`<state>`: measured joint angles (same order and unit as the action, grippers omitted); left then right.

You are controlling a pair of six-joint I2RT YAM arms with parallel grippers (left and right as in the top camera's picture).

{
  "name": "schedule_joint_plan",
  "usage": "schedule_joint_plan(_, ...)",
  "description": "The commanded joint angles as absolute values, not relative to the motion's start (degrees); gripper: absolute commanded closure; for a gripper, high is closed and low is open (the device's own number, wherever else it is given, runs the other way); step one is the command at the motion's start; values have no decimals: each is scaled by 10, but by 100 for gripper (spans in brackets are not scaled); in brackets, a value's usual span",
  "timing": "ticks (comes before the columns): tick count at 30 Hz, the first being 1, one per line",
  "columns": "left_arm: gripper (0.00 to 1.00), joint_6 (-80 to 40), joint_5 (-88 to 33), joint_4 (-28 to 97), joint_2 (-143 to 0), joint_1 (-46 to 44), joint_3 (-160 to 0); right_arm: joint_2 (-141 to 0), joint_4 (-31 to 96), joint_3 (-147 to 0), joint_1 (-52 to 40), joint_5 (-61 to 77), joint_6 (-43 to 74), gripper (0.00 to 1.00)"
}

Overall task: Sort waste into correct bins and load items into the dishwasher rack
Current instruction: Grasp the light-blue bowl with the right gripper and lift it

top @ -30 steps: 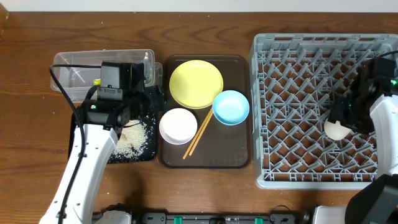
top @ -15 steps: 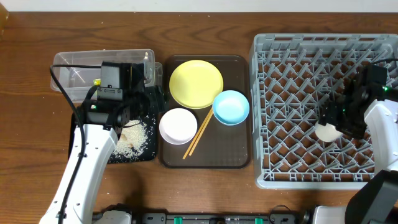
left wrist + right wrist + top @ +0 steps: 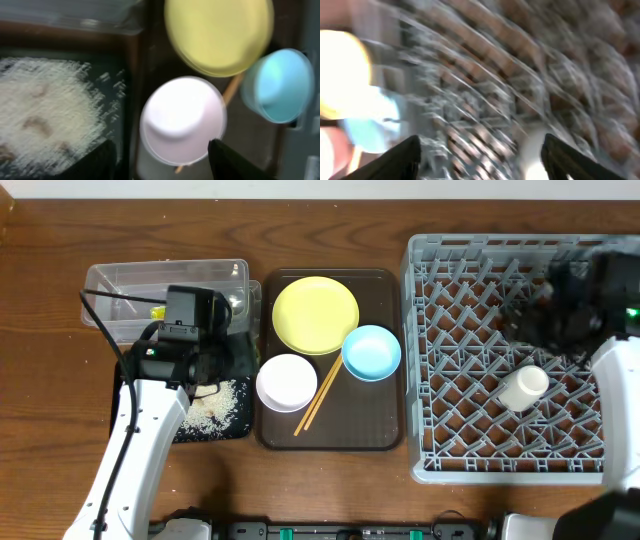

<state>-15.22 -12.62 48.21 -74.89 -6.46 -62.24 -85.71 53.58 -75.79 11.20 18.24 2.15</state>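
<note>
The right gripper (image 3: 480, 162) stands wide open with nothing between its fingers, up over the far part of the dishwasher rack (image 3: 415, 360). Its own view is badly smeared, so contact cannot be read there (the overhead view shows it apart from the cup). The small white cup (image 3: 523, 388) stands upside down, tilted, among the pegs in the rack's right half, free of any hold. The left gripper (image 3: 160, 165) is also spread and empty. It hovers by the edge of the black tray (image 3: 236, 426), where the rice (image 3: 45, 115) is heaped, and the white bowl (image 3: 182, 120) is just ahead of its fingers.

The remaining items sit on the brown serving tray (image 3: 380, 425): the white bowl, the yellow plate (image 3: 217, 32), the blue bowl (image 3: 280, 85) and the chopsticks (image 3: 318, 395), which lie slanted between the two bowls. The bowls look rigid, light and glossy, so probably slippery. The rim seems the place to take hold, one finger inside the wall and one outside. The plate is flat with a low edge and offers little to pinch, so its rim on the side away from the blue bowl looks best. The chopsticks are thin, stiff and likely to roll, and a pinch across both near mid-length should keep them together.
</note>
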Motion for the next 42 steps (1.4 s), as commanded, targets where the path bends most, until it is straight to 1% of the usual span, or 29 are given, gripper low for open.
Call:
schedule_joint_plan(1,38,-190,-41,502,-752,-63,-621,-847,503,-769,42,266,-33,22)
schedule_joint_plan(5,37,-218,-21,516,-752,-63,-621,-864,450,-769,-64,225,-83,24)
schedule_joint_plan(7,37,-218,-21,516,-752,-63,-621,-879,432,-769,-111,198,-131,25)
schedule_joint_plan(12,36,-218,-21,516,-752,-63,-621,-932,391,-769,-196,123,-221,26)
schedule_joint_plan(14,36,-218,-21,516,-752,-63,-621,-958,376,-769,-220,97,-245,23)
schedule_joint_plan(17,36,-218,-21,516,-752,-63,-621,-995,354,-769,-237,65,-250,21)
schedule_joint_plan(22,36,-218,-21,516,-752,-63,-621,-1058,331,-769,-241,65,-260,20)
schedule_joint_plan(29,35,-218,-21,516,-752,-63,-621,-1117,332,-769,-241,100,-260,20)
schedule_joint_plan(32,35,-218,-21,516,-752,-63,-621,-1128,348,-769,-246,118,-260,27)
schedule_joint_plan(34,35,-218,-21,516,-752,-63,-621,-1131,358,-769,-250,118,-260,35)
schedule_joint_plan(36,35,-218,-21,516,-752,-63,-621,-1131,366,-769,-252,118,-258,40)
schedule_joint_plan(39,35,-218,-21,516,-752,-63,-621,-1131,372,-769,-252,112,-251,60)
schedule_joint_plan(40,34,-217,-21,516,-752,-63,-621,-1131,371,-769,-251,105,-239,64)
schedule_joint_plan(42,35,-218,-21,516,-752,-63,-621,-1130,371,-769,-251,92,-224,67)
